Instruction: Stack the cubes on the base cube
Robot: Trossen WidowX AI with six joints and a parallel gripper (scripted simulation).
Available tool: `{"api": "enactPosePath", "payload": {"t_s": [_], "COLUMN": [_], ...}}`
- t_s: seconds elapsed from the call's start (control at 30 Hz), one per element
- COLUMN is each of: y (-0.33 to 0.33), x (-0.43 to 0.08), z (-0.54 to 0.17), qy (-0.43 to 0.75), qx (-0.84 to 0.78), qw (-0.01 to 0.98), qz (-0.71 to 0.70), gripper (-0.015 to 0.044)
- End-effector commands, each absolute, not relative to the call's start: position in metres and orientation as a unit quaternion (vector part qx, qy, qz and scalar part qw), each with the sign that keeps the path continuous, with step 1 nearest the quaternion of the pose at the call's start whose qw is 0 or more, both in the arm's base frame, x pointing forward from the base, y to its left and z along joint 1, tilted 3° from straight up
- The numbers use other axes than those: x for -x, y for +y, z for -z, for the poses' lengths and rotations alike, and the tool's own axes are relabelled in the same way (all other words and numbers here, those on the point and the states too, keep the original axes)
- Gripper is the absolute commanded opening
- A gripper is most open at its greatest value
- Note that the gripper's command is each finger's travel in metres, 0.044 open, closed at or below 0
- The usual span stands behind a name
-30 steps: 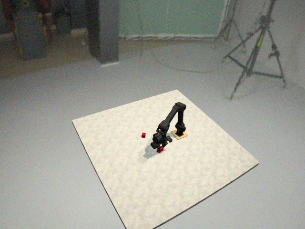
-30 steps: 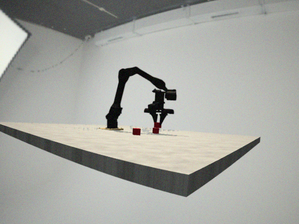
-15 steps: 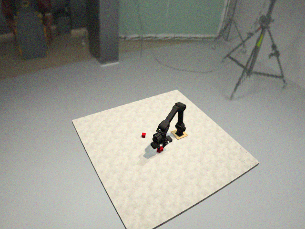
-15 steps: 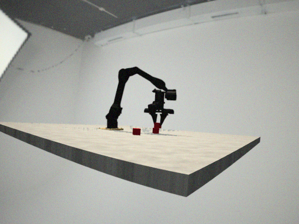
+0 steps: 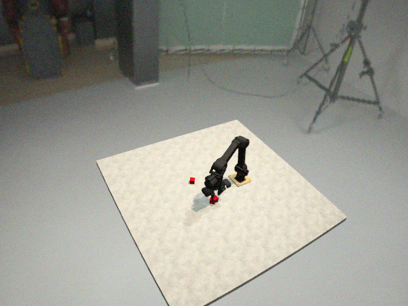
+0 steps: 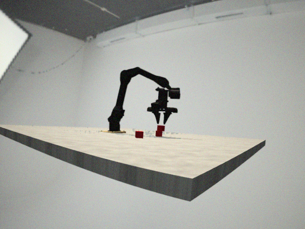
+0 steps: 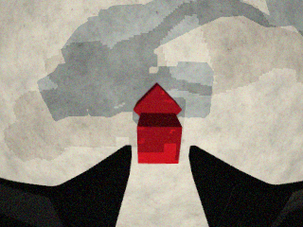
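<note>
Your end effector (image 5: 215, 196) (image 6: 161, 123) (image 7: 161, 151) has let go, fingers parted just above the upper cube (image 5: 215, 198) (image 6: 160, 128) (image 7: 159, 142); that cube sits offset on the base cube (image 5: 212, 201) (image 6: 158, 133) (image 7: 157, 100), likely to save the opposite corner for its partner; other loose cube (image 5: 192, 180) (image 6: 139, 134) waits apart on the bench (image 5: 250, 237) (image 6: 157, 152) (image 7: 256, 142); you'd best lift straight, lest a finger nudge the stack

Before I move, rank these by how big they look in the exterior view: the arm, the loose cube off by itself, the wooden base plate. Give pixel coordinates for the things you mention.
Largest to smallest:
1. Arm (image 5: 227, 158) (image 6: 121, 88)
2. Wooden base plate (image 5: 245, 180) (image 6: 122, 131), wide but thin
3. Lone loose cube (image 5: 192, 180) (image 6: 139, 134)

The last two cover similar areas, so their order is unsure.
</note>
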State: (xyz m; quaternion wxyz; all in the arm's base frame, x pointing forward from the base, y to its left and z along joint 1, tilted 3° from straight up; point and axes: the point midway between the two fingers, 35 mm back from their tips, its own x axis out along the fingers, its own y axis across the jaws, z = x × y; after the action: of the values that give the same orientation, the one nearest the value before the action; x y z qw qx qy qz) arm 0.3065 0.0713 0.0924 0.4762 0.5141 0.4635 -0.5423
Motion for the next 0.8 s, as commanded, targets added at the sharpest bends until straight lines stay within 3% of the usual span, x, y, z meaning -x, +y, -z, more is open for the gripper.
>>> {"api": "enactPosePath", "payload": {"t_s": [0.0, 0.1, 0.2, 0.77], "y": [0.072, 0.072, 0.061, -0.074], "x": [-0.307, -0.307, -0.312, -0.329], "z": [-0.100, -0.100, -0.101, -0.135], "qy": [0.462, 0.462, 0.475, 0.594], "qx": [-0.516, -0.516, -0.504, -0.357], "qw": [0.476, 0.476, 0.489, 0.607], "qz": [0.541, 0.541, 0.530, 0.389], "gripper": [0.0205, 0.0205, 0.0265, 0.0265]}}
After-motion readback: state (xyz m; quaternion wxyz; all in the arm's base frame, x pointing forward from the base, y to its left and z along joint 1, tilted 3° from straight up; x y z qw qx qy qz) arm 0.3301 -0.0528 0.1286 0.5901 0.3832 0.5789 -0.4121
